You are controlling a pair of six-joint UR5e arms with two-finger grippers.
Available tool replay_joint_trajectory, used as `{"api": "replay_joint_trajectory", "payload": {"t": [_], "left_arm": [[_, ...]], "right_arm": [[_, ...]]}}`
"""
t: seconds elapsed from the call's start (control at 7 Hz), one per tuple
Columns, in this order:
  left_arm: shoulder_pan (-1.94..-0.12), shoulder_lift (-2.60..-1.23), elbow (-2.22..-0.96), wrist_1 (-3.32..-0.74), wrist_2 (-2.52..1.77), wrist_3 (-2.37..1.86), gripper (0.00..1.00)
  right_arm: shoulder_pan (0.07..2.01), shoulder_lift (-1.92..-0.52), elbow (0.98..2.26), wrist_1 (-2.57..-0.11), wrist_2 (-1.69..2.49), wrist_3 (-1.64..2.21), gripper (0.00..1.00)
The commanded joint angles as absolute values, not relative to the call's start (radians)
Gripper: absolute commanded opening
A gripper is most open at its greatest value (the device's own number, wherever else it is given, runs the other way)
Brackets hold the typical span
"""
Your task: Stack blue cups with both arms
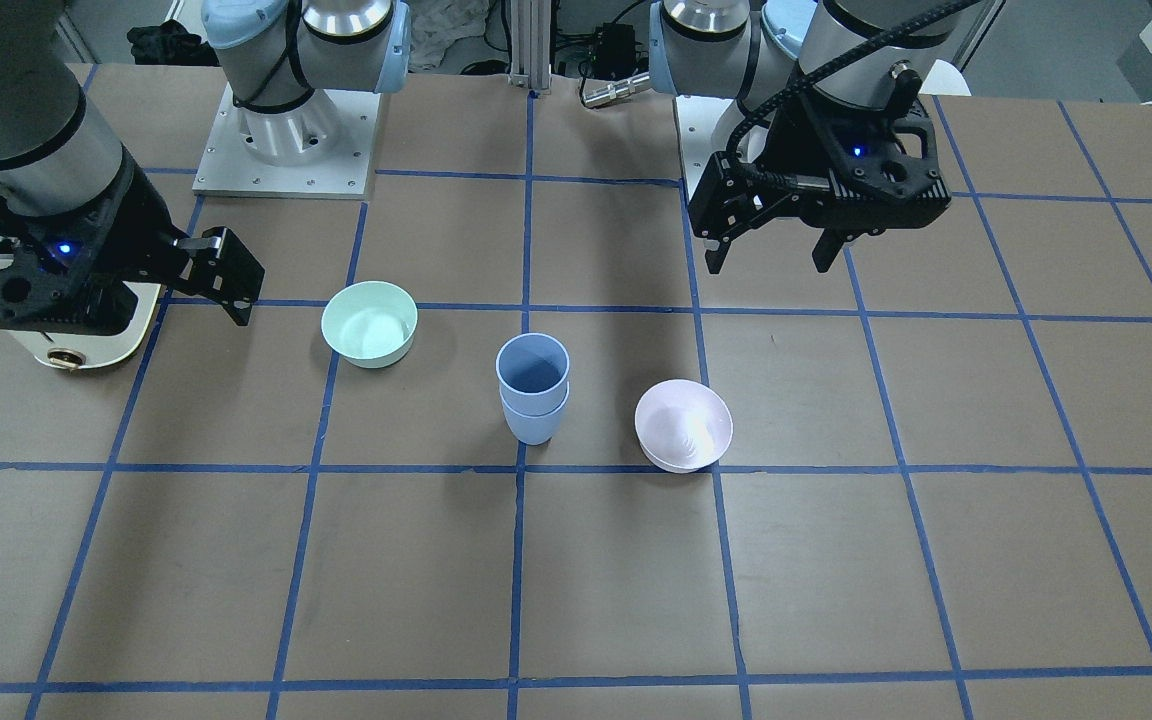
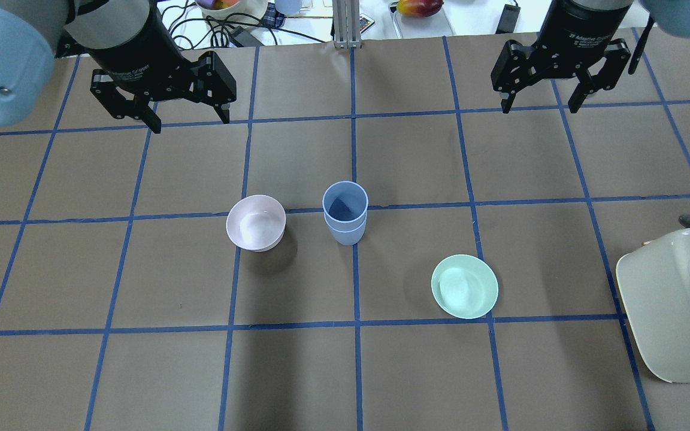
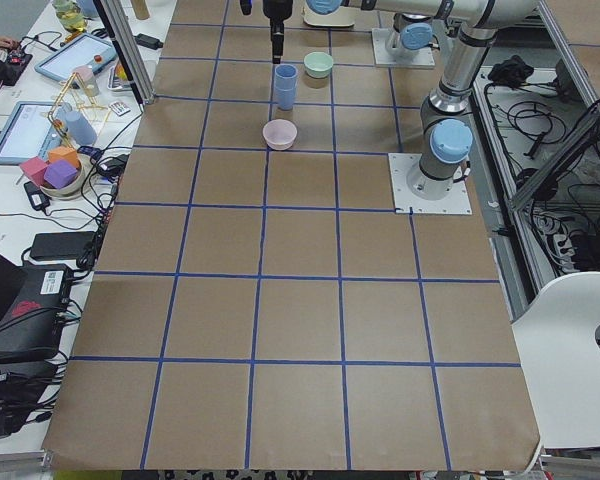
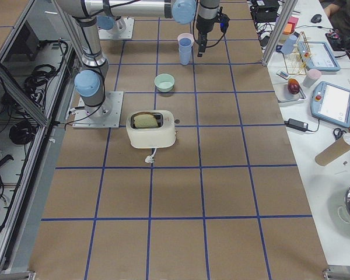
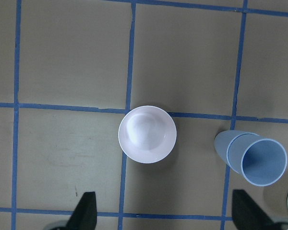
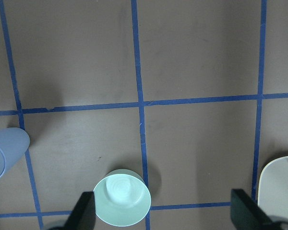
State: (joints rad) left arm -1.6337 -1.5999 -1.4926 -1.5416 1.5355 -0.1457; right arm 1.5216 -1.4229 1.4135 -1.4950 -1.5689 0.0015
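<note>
the blue cups (image 2: 345,212) stand as one stack near the middle of the table (image 2: 171,269). one is nested inside the other, so the lower cup's rim shows as a pale band just under the upper cup's rim. the stack is upright: its long axis runs straight up from the table, narrow base down on the brown surface, open mouth facing the ceiling. it sits at a crossing of the blue tape lines (image 2: 530,202).

the pink bowl (image 2: 256,222) rests near the stack on the robot's left, not touching it. the mint-green bowl (image 2: 464,286) lies on the robot's right, a little closer to the robot and farther from the stack than the pink bowl is. a cream toaster (image 2: 674,305) sits on the table, well apart on the robot's right.

the left gripper (image 2: 189,120) hangs high above the table on the pink bowl's side, its two black fingers spread wide with nothing between them. in its wrist view the pink bowl lies almost straight below, with the stack off to one side. the right gripper (image 2: 538,108) hangs just as high on the green bowl's side, its fingers also wide apart and holding nothing. neither gripper touches the cups.
</note>
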Motion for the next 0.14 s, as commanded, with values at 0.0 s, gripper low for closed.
{"api": "replay_joint_trajectory", "payload": {"t": [0.0], "left_arm": [[-1.634, -1.600, -1.493, -1.542, 1.536, -0.146, 1.00]], "right_arm": [[1.522, -1.420, 1.414, -1.497, -1.568, 0.000, 1.00]]}}
